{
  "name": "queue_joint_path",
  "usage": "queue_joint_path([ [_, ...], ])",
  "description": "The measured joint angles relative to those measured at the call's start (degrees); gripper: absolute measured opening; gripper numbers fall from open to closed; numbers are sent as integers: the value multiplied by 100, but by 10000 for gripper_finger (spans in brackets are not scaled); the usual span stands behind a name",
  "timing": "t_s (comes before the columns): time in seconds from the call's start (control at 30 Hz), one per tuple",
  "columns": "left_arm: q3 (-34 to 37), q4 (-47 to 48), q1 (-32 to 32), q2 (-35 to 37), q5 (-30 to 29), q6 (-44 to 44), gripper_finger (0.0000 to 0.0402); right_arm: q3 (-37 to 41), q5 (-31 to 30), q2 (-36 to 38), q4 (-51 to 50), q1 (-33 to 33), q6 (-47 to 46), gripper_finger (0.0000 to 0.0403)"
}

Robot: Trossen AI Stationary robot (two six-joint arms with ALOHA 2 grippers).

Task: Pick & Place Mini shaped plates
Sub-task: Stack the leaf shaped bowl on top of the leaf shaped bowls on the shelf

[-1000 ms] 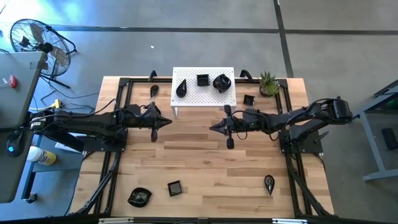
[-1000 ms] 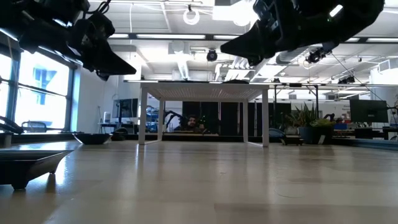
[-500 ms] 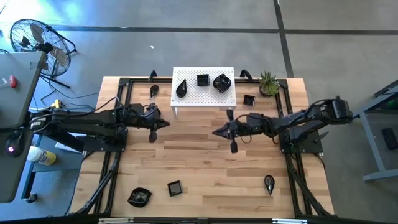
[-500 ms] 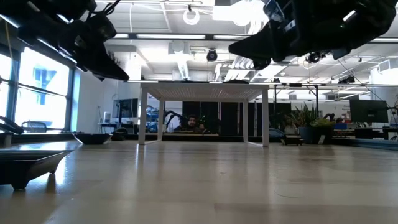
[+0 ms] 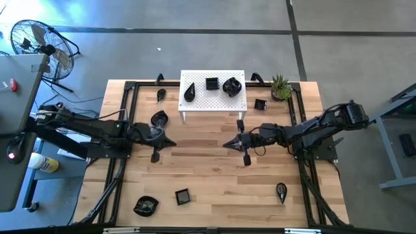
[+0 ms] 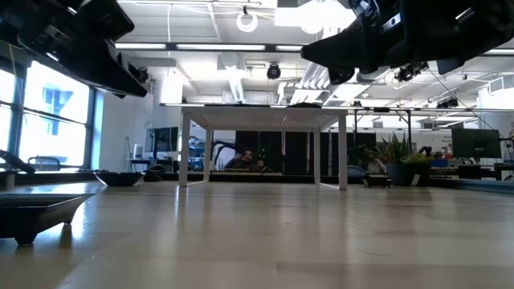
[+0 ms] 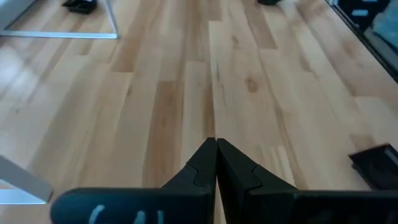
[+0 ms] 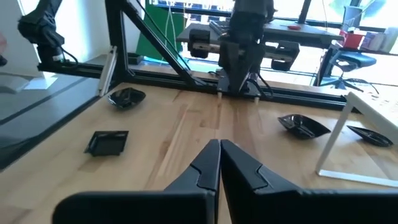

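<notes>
Mini glossy black shaped plates lie ungrasped; both the left tool and right tool hover closed and empty over the wooden tabletop, so opening over a plate likely comes next.

Glossy black plates, pale wooden table

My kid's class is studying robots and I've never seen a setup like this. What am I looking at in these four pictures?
These are two dark robot arms at a wooden table, filmed at the same moment by four cameras. One camera looks straight down from above, one sits at table-top height, and one rides on each arm's wrist.

The left gripper and right gripper point at each other over the middle of the table, both shut and holding nothing.

A white perforated stand carries three small black plates. More lie on the wood, such as a square plate and a teardrop plate near the front edge. A small green plant stands in a back corner.
</notes>
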State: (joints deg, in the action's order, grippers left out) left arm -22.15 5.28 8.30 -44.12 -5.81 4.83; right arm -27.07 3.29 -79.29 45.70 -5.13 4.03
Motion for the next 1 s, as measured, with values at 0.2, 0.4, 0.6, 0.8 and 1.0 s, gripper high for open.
queue_joint_path([
  [0.2,0,174,607,-2,-824,367,5,-2,8,0,8,-148,78,6],
  [0.4,0,276,925,-1,-1134,600,5,-2,9,0,8,-168,92,3],
  [0.6,0,362,941,-2,-1146,619,5,-2,-186,-4,235,-163,94,6],
  [0.8,2,529,941,-2,-1149,619,33,-4,-339,-4,334,-161,226,2],
  [1.0,2,553,943,-2,-950,985,86,-4,-337,-4,257,-163,199,6],
])
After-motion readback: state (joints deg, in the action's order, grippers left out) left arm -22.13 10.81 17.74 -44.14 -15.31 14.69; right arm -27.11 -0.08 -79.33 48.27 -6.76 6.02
